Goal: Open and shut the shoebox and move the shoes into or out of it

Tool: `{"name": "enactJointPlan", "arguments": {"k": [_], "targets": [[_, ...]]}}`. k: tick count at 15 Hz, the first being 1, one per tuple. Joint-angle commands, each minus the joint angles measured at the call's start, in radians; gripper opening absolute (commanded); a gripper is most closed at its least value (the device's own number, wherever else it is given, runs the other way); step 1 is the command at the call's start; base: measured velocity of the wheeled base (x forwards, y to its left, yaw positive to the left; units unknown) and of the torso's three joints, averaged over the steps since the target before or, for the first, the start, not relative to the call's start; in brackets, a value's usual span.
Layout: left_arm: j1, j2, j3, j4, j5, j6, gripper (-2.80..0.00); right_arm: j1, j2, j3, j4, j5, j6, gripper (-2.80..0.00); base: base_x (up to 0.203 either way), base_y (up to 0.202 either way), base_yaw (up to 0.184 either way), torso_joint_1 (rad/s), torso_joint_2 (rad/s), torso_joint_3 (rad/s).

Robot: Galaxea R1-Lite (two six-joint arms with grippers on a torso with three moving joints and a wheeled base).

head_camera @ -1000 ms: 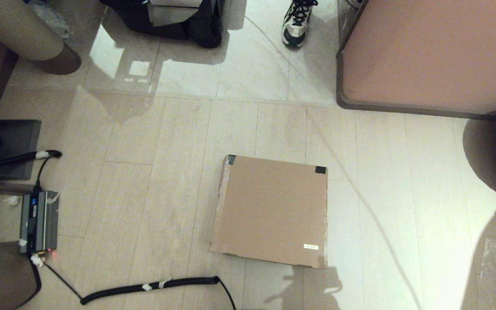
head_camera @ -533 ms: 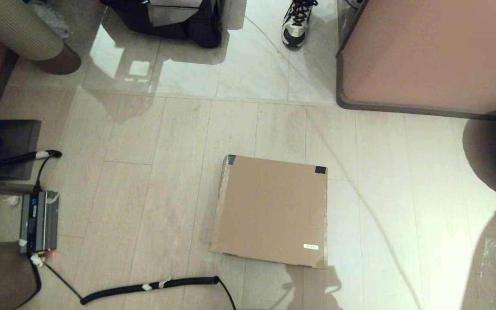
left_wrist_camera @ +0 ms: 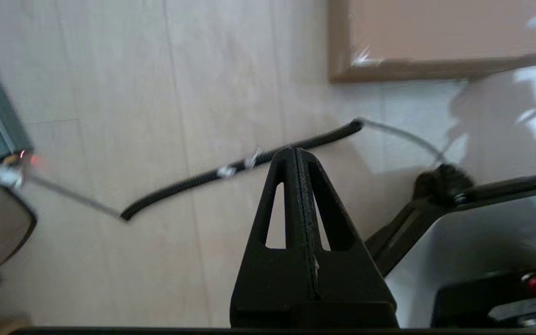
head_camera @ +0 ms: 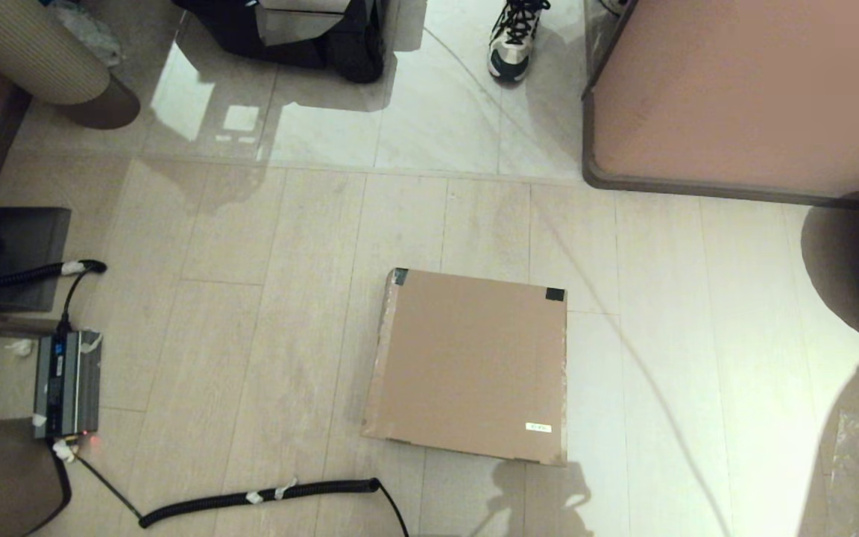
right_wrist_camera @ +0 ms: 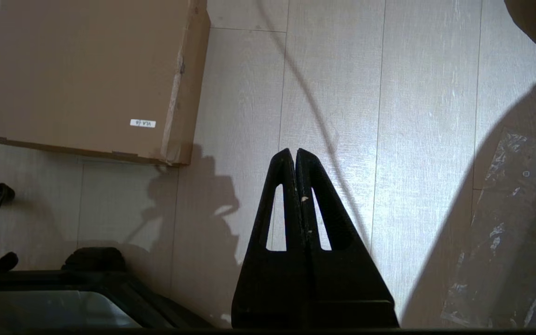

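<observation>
**Head view: box shut, both arms tucked back, nothing stirring on the floor**

Head view against the second before: I see no change. The plain brown cardboard shoebox lies in the same spot with its flap lid flat down, and neither arm shows there. I judge the closing step done, or a fresh opening not yet begun; either way nothing is in hand.

My left gripper hangs over bare floor with its fingers pressed together and empty; the shoebox corner lies ahead of its tips and off to one side, well apart, and a black coiled cable runs just beyond them. My right gripper is likewise pinched together on nothing, the box's stickered corner ahead and to its inner side, not touching.

Count: one shoebox, one small white sticker, two black tape bits at its far corners. Of the grey mesh shoes, none visible; presumably inside. One white-and-black sneaker stands far beyond. One crinkled clear plastic sheet lies outward of the right gripper.
</observation>
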Motion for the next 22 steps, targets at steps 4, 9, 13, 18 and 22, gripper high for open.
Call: {"name": "enactJointPlan", "arguments": {"k": [4, 9, 13, 18, 22], "targets": [[-0.026, -0.239, 0.015, 0.019, 0.067, -0.062, -2.8, 0.001, 0.001, -0.003, 0.002, 0.001, -0.002, -2.8, 0.0, 0.0, 0.0, 0.0, 0.0, 0.0], [-0.026, -0.237, 0.018, 0.019, 0.079, -0.067, -2.8, 0.001, 0.001, -0.003, 0.002, 0.002, 0.0, -2.8, 0.0, 0.0, 0.0, 0.0, 0.0, 0.0], [-0.026, -0.236, 0.018, 0.019, 0.079, -0.067, -2.8, 0.001, 0.001, -0.002, 0.002, 0.002, 0.017, -2.8, 0.0, 0.0, 0.0, 0.0, 0.0, 0.0], [-0.026, -0.236, 0.018, 0.019, 0.077, -0.067, -2.8, 0.001, 0.001, -0.001, 0.001, 0.001, 0.038, -2.8, 0.0, 0.0, 0.0, 0.001, 0.0, 0.071], [-0.026, -0.236, 0.018, 0.019, 0.077, -0.067, -2.8, 0.001, 0.001, -0.001, 0.001, -0.002, 0.041, -2.8, 0.0, 0.0, 0.0, 0.004, 0.0, 0.194]]}}
